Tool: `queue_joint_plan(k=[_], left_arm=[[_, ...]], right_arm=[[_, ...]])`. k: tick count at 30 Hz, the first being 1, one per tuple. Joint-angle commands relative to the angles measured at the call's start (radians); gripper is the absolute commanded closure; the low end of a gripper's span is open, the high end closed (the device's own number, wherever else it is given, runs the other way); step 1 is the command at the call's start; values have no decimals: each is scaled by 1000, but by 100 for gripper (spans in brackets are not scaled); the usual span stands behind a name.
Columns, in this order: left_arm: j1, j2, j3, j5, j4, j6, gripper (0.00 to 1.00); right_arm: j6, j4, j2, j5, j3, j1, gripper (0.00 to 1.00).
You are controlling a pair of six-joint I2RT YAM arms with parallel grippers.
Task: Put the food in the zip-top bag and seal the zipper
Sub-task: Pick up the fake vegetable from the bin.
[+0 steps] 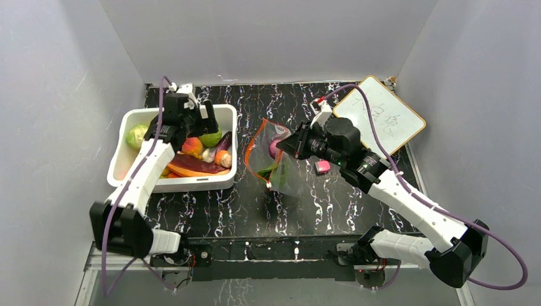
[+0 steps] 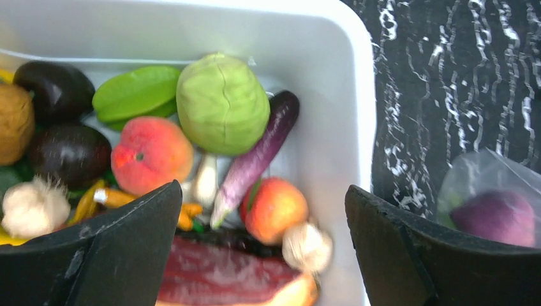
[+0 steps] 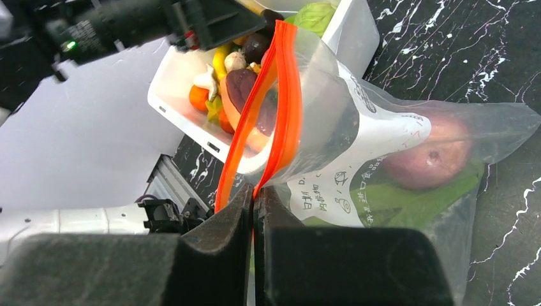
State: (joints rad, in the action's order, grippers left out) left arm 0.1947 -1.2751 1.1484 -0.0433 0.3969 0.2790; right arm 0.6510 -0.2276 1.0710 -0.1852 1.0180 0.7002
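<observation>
Near the worktop's middle, pinched the clear crinkly zip-top bag [image 1: 271, 156] by its red-orange zipper strip [image 3: 281, 108] in the closed right hand [image 3: 254, 197], mouth agape. Hung the left hand [image 2: 260, 204] wide open over the white plastic bin [image 1: 224, 115] of toy produce [image 2: 222, 102]; most loading, all sealing undone.

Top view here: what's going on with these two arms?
The right end effector is shut on the zipper of the clear bag, holding its mouth open. The bag already contains a reddish fruit and a green leaf. The left end effector hangs open over the white bin of toy food, holding nothing. The bag is not yet sealed.
</observation>
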Motion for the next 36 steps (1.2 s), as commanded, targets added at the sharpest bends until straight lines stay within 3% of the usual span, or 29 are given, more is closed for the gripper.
queue_joint_plan(k=[1,8,13,23,36], left_arm=[[-39,-167,51,60,-65,-47,2],[-59,-286,36,38,-145,-101,2],[-66,-324,2,96,-246,-114,2],[-69,-444,54,56,-254,-134,5],[-70,-418,47,43,-217,-120,33]], right_arm=[[-17,76,-1,-18,30,-1,100],[-6,79,-2,-13,21,-1,100],[-2,83,3,-8,25,-1,100],[1,85,9,-3,29,0,100],[8,89,-11,6,6,1,100]])
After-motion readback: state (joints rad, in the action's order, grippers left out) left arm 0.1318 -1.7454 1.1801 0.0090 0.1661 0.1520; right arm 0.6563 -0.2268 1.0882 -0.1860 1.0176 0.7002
